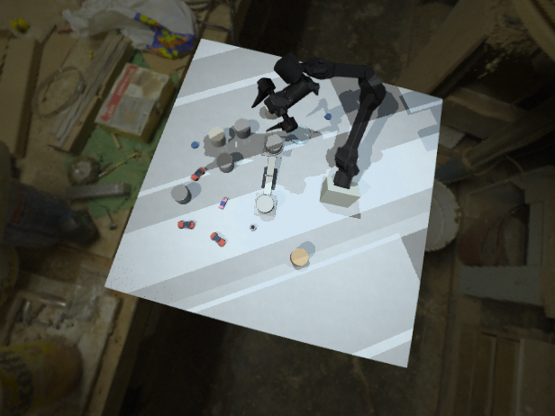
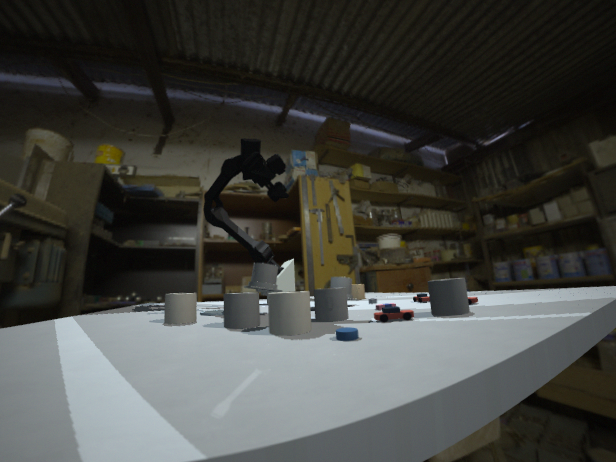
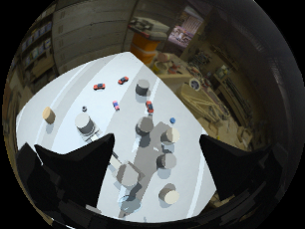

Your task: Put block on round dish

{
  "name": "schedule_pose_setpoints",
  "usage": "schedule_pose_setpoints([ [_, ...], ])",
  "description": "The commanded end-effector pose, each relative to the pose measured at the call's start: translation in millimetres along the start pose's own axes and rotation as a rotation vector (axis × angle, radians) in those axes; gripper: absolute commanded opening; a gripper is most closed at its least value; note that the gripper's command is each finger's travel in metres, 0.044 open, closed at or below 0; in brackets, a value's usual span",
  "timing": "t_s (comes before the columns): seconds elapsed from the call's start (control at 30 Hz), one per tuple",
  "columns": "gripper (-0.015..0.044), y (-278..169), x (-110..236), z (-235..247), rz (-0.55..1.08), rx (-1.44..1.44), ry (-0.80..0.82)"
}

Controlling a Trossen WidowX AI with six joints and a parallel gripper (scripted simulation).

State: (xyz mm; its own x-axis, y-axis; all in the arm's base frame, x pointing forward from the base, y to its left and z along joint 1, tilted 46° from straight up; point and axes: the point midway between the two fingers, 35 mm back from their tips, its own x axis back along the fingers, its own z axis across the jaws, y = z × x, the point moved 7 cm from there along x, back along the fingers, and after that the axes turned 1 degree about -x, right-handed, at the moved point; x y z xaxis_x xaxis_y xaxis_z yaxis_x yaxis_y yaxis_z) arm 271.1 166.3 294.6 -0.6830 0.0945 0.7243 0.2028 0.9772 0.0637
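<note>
The table (image 1: 342, 288) is pale grey, crossed by darker grey bands and thin white stripes, and the arm (image 1: 360, 117) with its end effector (image 1: 272, 110) is black on a cream base block (image 1: 338, 195). Grey cups (image 1: 274, 143) and one cream cup (image 1: 216, 135) stand among small red toy cars (image 1: 218, 239) with dark blue tops. There are also blue discs (image 1: 195, 145), a tan cylinder (image 1: 299, 257) and a pale bluish round dish (image 1: 301, 135).

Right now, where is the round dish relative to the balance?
In the top view the pale blue dish lies flat on the table just right of the balance's far cup, partly in the arm's shadow, with the open gripper above and to its left.
</note>
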Motion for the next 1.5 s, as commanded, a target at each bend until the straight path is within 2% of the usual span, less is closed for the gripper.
schedule_pose_setpoints([
  [0.0, 0.044, 0, -4, 28, 0.048, -0.089, 0.014],
  [0.23, 0.044, -6, -9, 89, 0.149, -0.277, -0.009],
  [0.47, 0.044, -24, -12, 146, 0.212, -0.454, -0.107],
  [0.8, 0.044, -66, -13, 207, 0.166, -0.677, -0.314],
  [1.03, 0.044, -68, -14, 210, 0.163, -0.711, -0.327],
  [1.47, 0.044, -30, -45, 204, 0.293, -1.098, -0.351],
])
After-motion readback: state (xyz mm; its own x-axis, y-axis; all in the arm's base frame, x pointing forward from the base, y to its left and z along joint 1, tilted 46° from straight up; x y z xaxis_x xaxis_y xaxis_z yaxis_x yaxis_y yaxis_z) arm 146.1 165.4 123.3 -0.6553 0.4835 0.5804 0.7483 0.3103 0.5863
